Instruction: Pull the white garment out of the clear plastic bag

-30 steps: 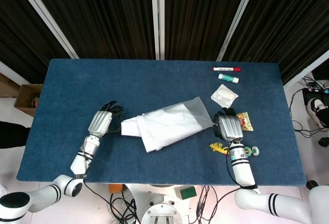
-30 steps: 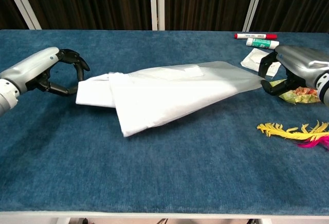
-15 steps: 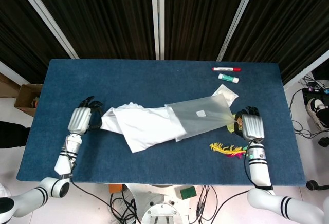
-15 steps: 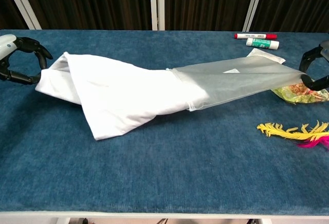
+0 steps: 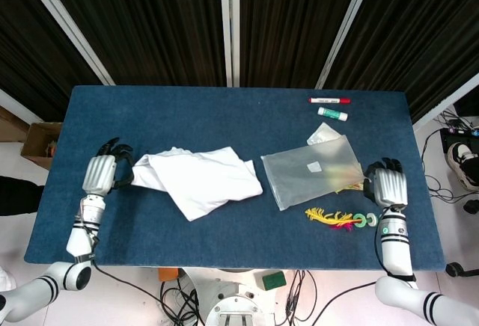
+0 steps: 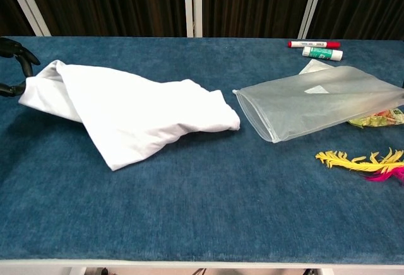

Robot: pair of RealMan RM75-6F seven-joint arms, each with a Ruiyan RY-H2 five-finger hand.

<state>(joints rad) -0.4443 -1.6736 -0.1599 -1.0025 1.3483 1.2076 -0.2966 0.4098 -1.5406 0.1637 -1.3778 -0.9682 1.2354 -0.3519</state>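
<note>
The white garment (image 5: 200,180) (image 6: 129,110) lies crumpled on the blue table, fully outside the clear plastic bag (image 5: 314,170) (image 6: 315,101). A strip of bare cloth separates garment and bag, and the bag's open mouth faces the garment. My left hand (image 5: 101,174) grips the garment's left end; in the chest view only its dark fingers (image 6: 14,53) show at the left border. My right hand (image 5: 387,186) holds the bag's right edge near the table's right side and is outside the chest view.
A red marker (image 5: 329,100) (image 6: 314,44) and a green-white tube (image 5: 332,114) (image 6: 322,53) lie at the back right. A white packet (image 5: 322,132) sits partly under the bag. A yellow-pink feather (image 5: 331,217) (image 6: 360,161), small rings (image 5: 365,220) and a snack wrapper (image 6: 379,120) lie by my right hand.
Both hands have moved apart, left hand leftward with the garment, right hand rightward with the bag. The garment has slid fully out of the bag, which my right hand still holds up at its right end.
</note>
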